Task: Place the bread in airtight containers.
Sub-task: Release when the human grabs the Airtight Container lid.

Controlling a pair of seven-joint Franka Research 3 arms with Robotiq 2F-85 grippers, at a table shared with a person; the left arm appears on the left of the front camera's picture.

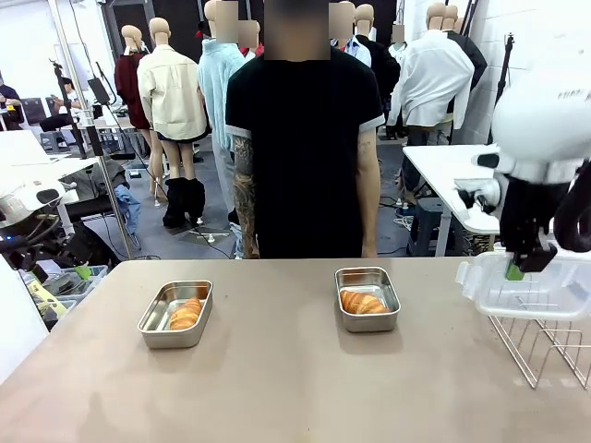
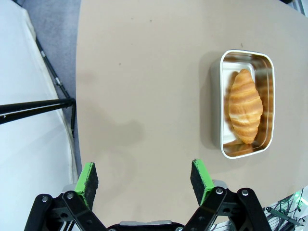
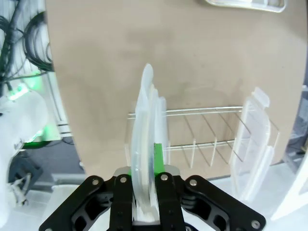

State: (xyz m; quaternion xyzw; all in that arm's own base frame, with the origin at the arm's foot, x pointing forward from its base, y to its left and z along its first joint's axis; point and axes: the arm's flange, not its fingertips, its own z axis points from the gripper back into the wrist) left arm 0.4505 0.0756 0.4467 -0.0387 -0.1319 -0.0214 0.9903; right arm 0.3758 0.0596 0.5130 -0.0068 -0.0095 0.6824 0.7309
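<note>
Bread (image 1: 362,302) is laid in the nearer open tin (image 1: 367,273), well off to the left of and lower than the right claw (image 1: 514,269), which is clamped on a clear lid (image 1: 545,295) above the wire rack (image 1: 545,355), while the left claw (image 2: 144,175) is held apart, empty, over the counter (image 1: 277,369).

Left tin (image 1: 159,319) and right tin (image 1: 369,277): lidless, one croissant each
Both shiny, round-cornered steel tins sat toward the far edge of the worktop (image 1: 277,378), one left of its middle, one right of it. The left croissant (image 1: 186,314), golden and ridged, lay lengthwise in its tin; the right croissant (image 1: 363,302) lay crosswise. A clear lid (image 1: 540,297) hung near the right edge, pinched in the right tool (image 1: 514,270).
</note>
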